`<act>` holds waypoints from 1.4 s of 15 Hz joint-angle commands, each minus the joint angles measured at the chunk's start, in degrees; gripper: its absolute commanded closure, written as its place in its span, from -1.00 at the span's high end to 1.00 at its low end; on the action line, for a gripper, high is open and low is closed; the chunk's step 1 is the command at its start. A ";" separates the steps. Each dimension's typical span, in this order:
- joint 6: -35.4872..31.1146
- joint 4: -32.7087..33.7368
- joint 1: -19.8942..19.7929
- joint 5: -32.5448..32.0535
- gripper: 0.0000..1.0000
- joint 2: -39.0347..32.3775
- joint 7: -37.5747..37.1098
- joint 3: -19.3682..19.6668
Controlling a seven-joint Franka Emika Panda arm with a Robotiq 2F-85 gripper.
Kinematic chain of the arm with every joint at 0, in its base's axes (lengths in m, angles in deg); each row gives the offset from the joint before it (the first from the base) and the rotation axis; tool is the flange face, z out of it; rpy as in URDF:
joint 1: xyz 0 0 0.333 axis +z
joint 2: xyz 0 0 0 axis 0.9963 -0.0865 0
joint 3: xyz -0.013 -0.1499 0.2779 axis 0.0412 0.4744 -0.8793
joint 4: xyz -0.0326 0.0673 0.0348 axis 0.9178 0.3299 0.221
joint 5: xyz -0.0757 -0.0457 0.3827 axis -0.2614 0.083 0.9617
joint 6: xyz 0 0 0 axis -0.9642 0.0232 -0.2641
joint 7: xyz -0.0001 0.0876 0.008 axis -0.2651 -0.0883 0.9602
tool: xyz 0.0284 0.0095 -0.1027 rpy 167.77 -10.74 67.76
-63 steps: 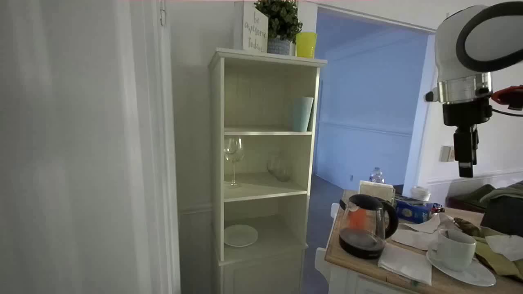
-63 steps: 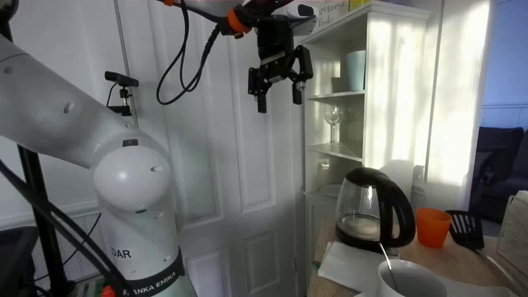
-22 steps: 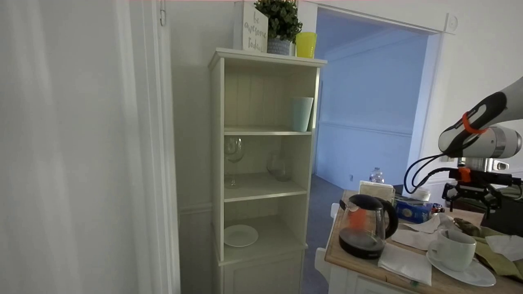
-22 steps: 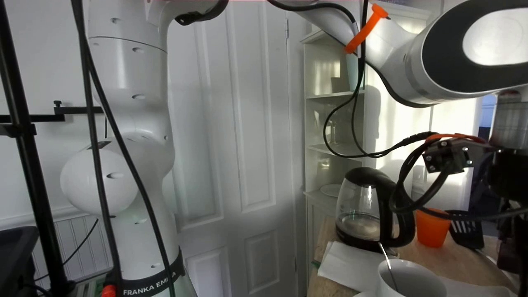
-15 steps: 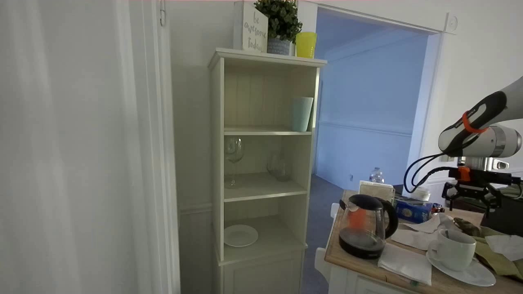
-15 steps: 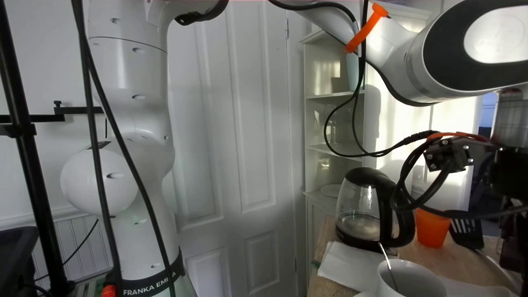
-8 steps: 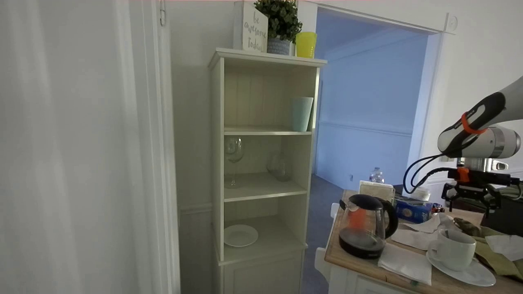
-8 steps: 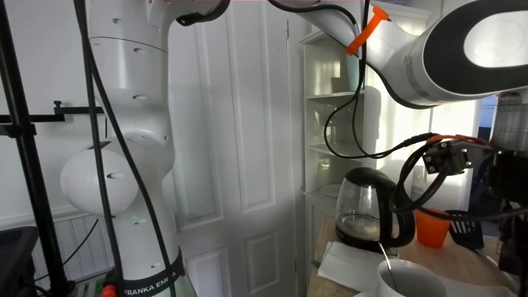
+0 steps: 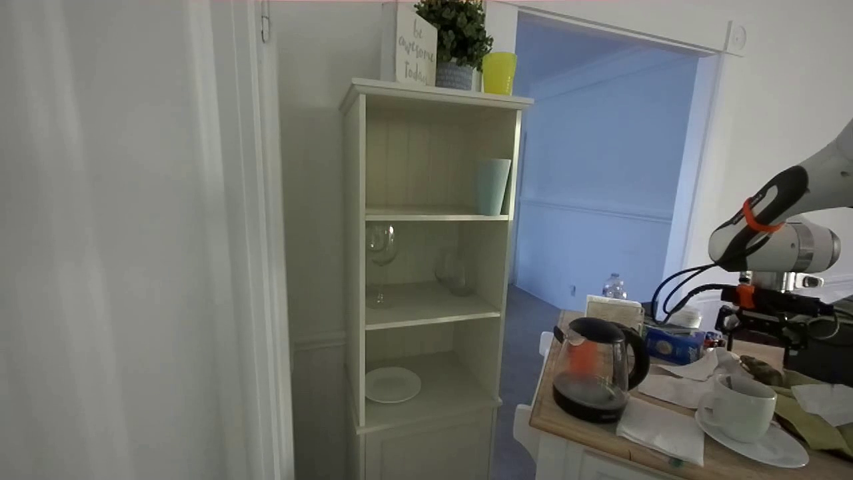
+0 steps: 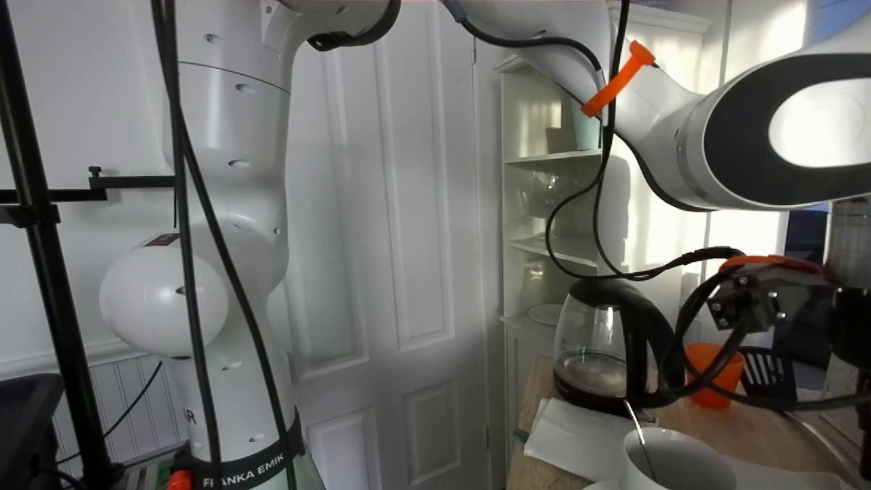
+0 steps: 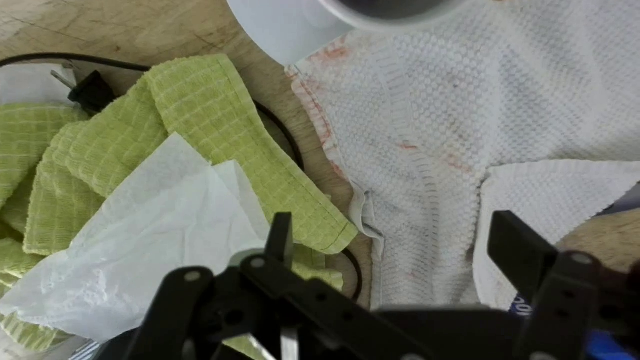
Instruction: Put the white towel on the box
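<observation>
The white towel (image 11: 425, 125), textured with reddish stains, lies spread and folded on the wooden table in the wrist view. It shows as white cloth (image 9: 676, 390) in an exterior view, between the kettle and the cup. A blue box (image 9: 673, 345) stands farther back on the table; a blue lettered patch (image 11: 521, 306) at the towel's edge in the wrist view may be part of it. My gripper (image 11: 395, 240) is open and empty above the towel, fingers apart. In an exterior view the gripper (image 9: 760, 347) hangs pointing down over the table, behind the cup.
A white cup (image 9: 743, 407) on a saucer (image 9: 780, 450) and a glass kettle (image 9: 593, 373) stand near the towel. A green towel (image 11: 210, 110) with white paper (image 11: 165, 220) lies beside it. An orange cup (image 10: 714, 374) and a black spatula (image 10: 769, 374) are behind the kettle.
Over the last seconds the arm swung from high up to above the table. In the last half second the gripper lowered slightly and shifted a little. The table objects have not moved.
</observation>
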 commanded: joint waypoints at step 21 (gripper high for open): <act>-18.16 9.11 -4.08 22.34 -0.21 -17.95 7.75 -6.68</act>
